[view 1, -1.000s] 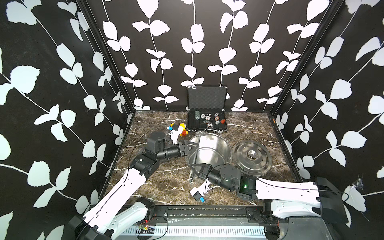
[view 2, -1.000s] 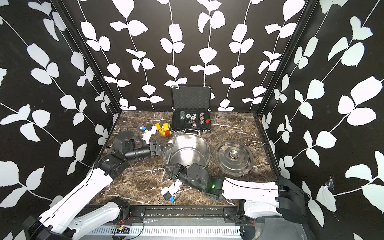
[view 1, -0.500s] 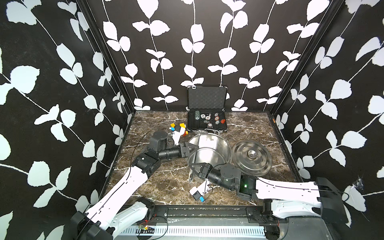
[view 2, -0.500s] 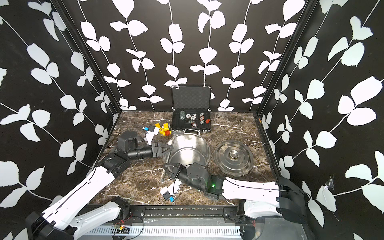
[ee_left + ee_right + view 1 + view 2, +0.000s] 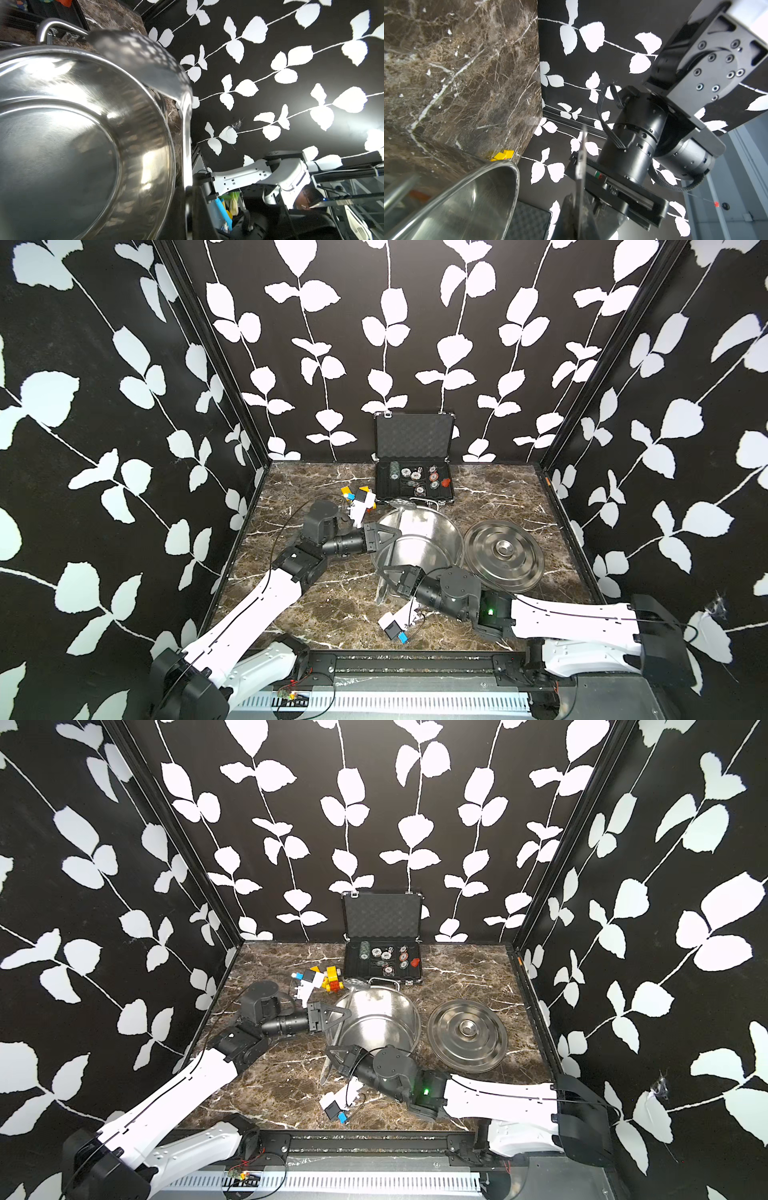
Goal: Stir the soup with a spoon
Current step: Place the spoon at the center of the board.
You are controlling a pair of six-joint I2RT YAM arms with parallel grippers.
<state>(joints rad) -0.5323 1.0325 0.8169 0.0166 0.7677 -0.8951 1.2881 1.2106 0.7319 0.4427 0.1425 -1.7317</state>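
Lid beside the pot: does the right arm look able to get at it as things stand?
Probably not at once: the right gripper is shut on the ladle. Otherwise the lid lies bare right beside that arm, nothing over it.

Both top views are bright and sharp, while wrist views show glare on the pot (image 5: 83,145), a blurred spoon (image 5: 145,62) and curved edges.

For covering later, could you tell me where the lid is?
In both top views, the lid lies flat on the table, right of the pot, knob up.
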